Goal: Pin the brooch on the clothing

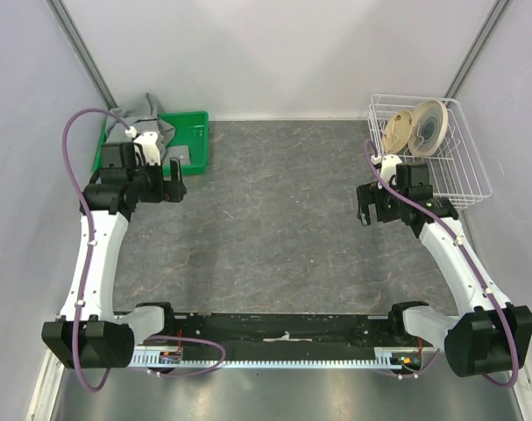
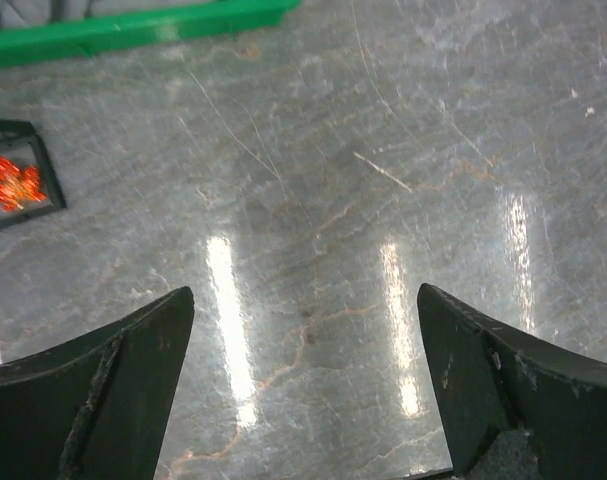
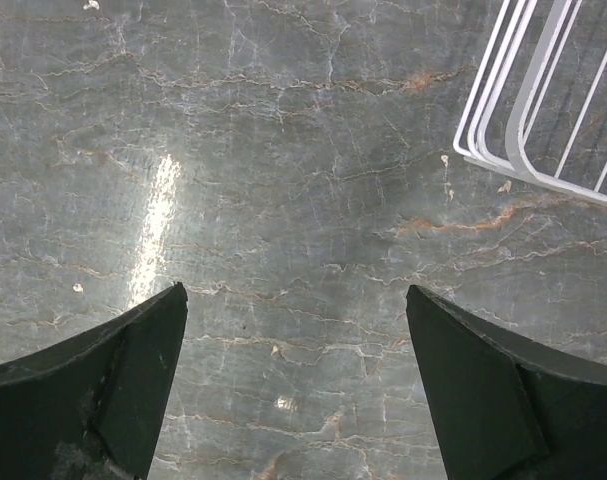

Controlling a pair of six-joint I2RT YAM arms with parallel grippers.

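- The left claw (image 2: pixel 305 295) hangs over the grey stone bench (image 1: pixel 283 219) with its two dark fingers spread wide and nothing between them.
- The brooch (image 2: pixel 13 183), a small orange-red leaf on a dark square backing, lies flat at the left edge of the left wrist view, apart from both fingers.
- The green tray (image 1: pixel 194 132) sits in the upper left of the overhead frame, and the clothing (image 1: pixel 145 112), grey and bunched, is heaped at its far end.
- The right claw (image 3: pixel 296 290) is also wide apart and empty, above bare bench.
- A white wire basket (image 1: pixel 478 180) stands at the upper right, holding round discs (image 1: pixel 419 127).
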